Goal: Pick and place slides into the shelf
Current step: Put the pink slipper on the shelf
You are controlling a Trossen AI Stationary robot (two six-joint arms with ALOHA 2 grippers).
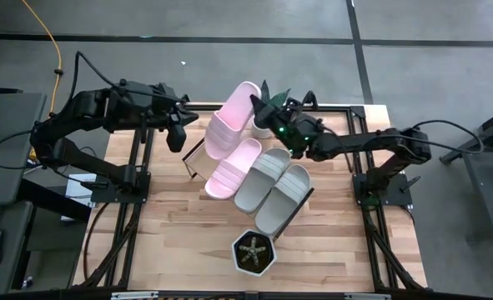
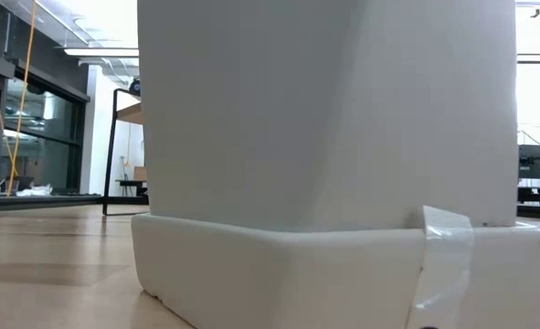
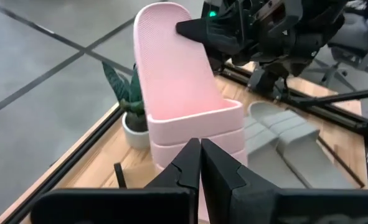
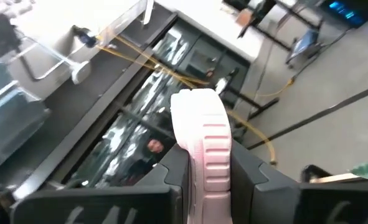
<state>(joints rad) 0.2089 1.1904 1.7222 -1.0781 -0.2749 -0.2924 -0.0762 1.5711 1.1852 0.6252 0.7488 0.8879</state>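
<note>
One pale pink slide (image 1: 233, 121) stands tilted, heel end high toward the far edge, strap end (image 3: 196, 118) low beside the second pink slide (image 1: 229, 171). That second slide and two grey-beige slides (image 1: 271, 187) lie side by side on the shelf (image 1: 194, 160), which sits askew mid-table. My right gripper (image 1: 267, 108) reaches in from the right and is shut on the tilted pink slide. My left gripper (image 1: 177, 135) hovers shut just left of the shelf's left end, touching nothing; its joined fingers (image 3: 200, 163) point at the pink slides. My right gripper pinches the tilted pink slide by its side rim (image 4: 203, 163) near the raised heel end, between its two fingers, coming from the table's right. One finger (image 3: 196, 28) lies on the footbed side. The slide leans heel-up; whether its strap end rests on anything cannot be told.
A white hexagonal planter (image 1: 254, 254) stands near the table's near edge and fills the low view (image 2: 324, 137). A small green potted plant (image 1: 273, 93) sits at the far edge right behind the held slide (image 3: 129, 106). Black frame rails (image 1: 138, 192) run along both table sides.
</note>
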